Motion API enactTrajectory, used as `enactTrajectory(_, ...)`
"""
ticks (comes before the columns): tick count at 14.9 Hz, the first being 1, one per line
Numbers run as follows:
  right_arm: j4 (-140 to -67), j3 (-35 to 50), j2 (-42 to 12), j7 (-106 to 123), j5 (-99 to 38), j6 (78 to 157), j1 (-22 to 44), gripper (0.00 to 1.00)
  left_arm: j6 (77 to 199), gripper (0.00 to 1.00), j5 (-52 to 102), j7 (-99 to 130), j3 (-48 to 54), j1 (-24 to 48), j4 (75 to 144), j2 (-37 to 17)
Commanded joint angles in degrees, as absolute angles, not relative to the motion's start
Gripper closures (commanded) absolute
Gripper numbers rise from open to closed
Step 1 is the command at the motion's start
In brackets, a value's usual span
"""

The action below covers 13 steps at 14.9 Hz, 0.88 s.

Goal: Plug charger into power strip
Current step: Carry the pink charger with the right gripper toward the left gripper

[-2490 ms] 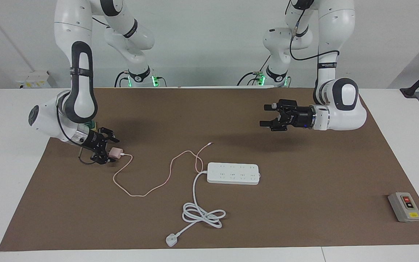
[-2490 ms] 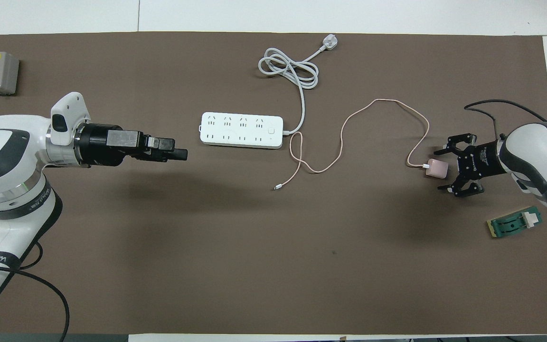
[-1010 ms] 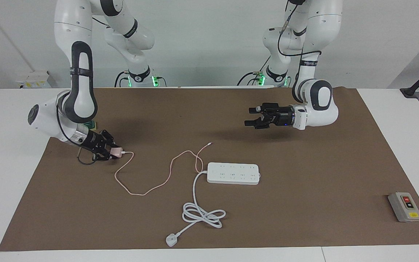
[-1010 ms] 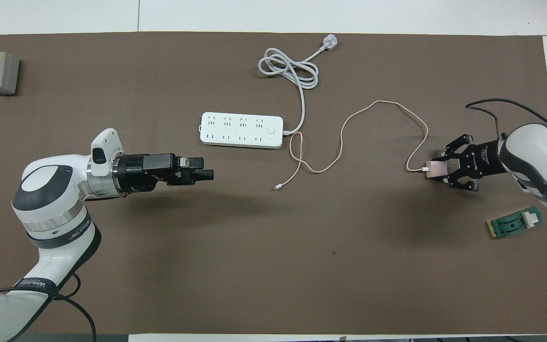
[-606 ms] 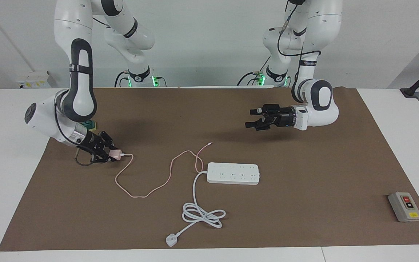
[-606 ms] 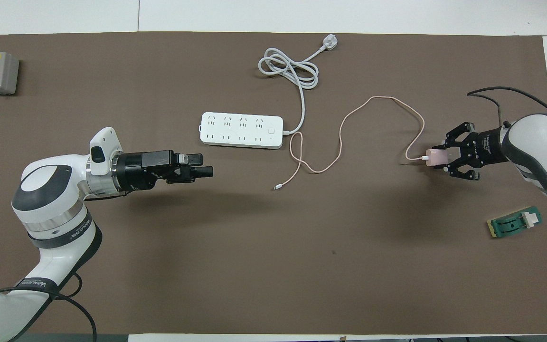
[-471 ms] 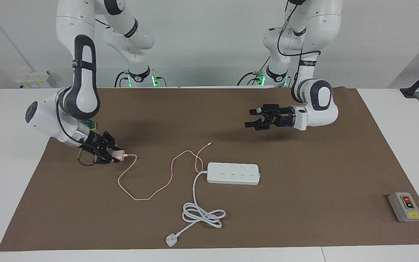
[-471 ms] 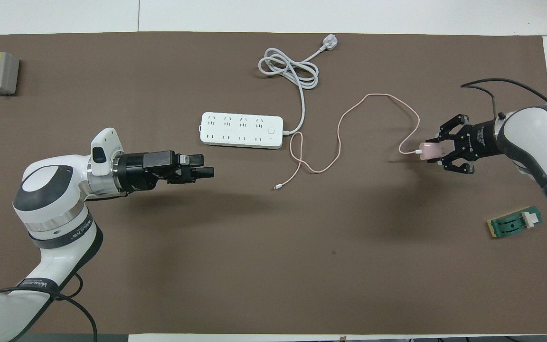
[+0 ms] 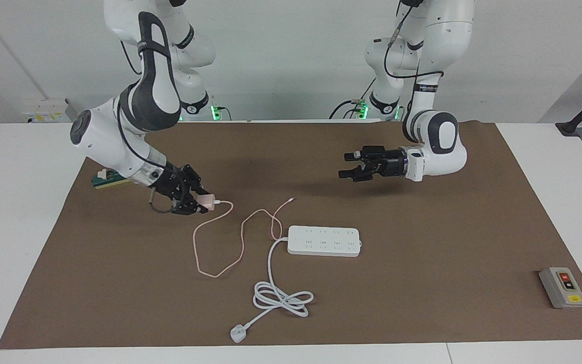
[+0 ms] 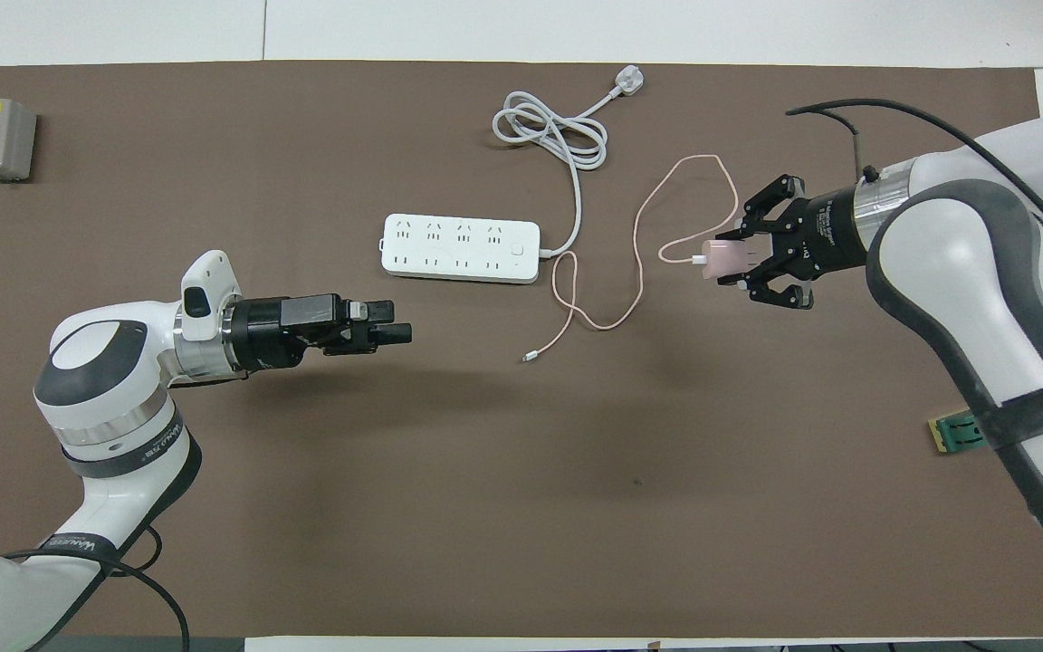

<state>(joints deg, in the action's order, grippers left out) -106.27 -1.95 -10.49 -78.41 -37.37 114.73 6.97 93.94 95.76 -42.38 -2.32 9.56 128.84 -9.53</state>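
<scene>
Charger (image 9: 206,200) is clamped in right gripper (image 9: 195,201), raised for carriage toward power strip (image 9: 324,240). Left gripper (image 9: 347,165) waits, fingers spread wide.

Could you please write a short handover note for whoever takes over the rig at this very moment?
Right gripper: shut on the charger, held over the mat, its pink cable trailing to the power strip.
Left gripper: open, empty, waiting above the mat.
Power strip: flat mid-table, sockets up, its own cord coiled farther from the robots.
Done: charger picked up.
Left: carry it to the strip and press it into a socket.
</scene>
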Motion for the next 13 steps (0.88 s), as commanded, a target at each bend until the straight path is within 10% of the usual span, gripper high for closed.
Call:
enactTrajectory(1,-106.79,-2.11,-8.53,-80.85,-41.39,113.99,9.48,1.0,95.1,0.0,97.29,-44.21,-3.08,10.72,130.25,-8.96)
enactTrajectory(13,-107.84,-2.02,-9.05,-88.14,-43.77,131.01,29.26,1.0,96.06,0.0,99.93,-44.82,-3.16,13.79,129.64,-9.49)
